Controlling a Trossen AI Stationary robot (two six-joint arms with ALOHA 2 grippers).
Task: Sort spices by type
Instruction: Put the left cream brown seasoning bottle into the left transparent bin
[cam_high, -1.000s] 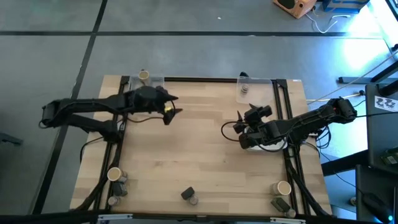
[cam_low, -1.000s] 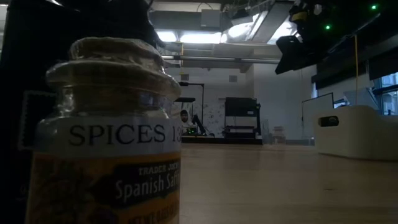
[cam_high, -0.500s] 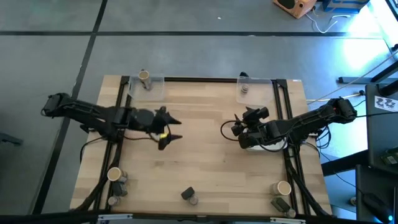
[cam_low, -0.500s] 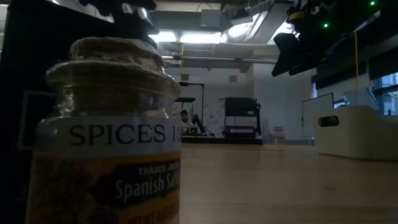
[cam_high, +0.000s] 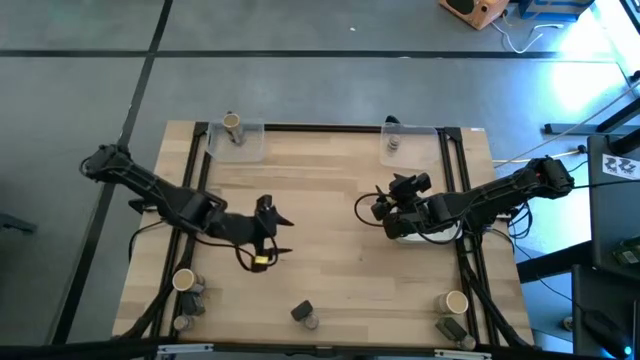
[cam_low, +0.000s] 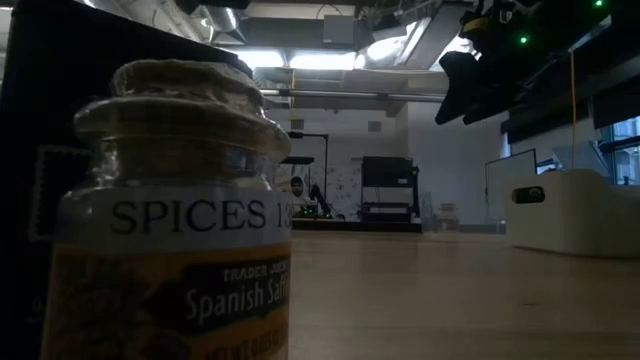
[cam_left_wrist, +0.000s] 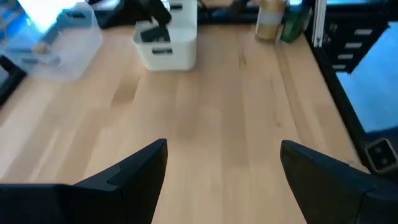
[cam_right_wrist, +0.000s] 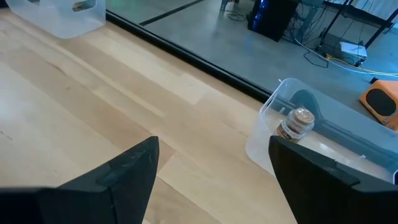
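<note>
Looking straight down, we see the left gripper (cam_high: 268, 243) hovering over bare wood in the left half of the table (cam_high: 330, 250), its 2 fingers (cam_left_wrist: 127, 174) spread apart with nothing between them. Our right gripper (cam_high: 385, 203) hangs over the right half, beside the white rectangular dish (cam_left_wrist: 165, 43), its fingers (cam_right_wrist: 121, 171) likewise parted and empty. The spices sit well apart from both grippers: 1 tan cylinder (cam_high: 231, 124) in the clear tray (cam_high: 250, 145) at the far left corner, 1 grey-capped jar (cam_right_wrist: 295, 122) in the clear tray (cam_right_wrist: 273, 118) at the far right, a tan cylinder (cam_high: 184, 281) with small jars at the near left corner, a tan cylinder (cam_high: 456, 302) with a dark pack (cam_high: 452, 329) at the near right corner, and a dark pack (cam_high: 301, 311) with a jar at the middle of the near edge. From table height, a saffron jar (cam_low: 175, 220) fills the foreground.
</note>
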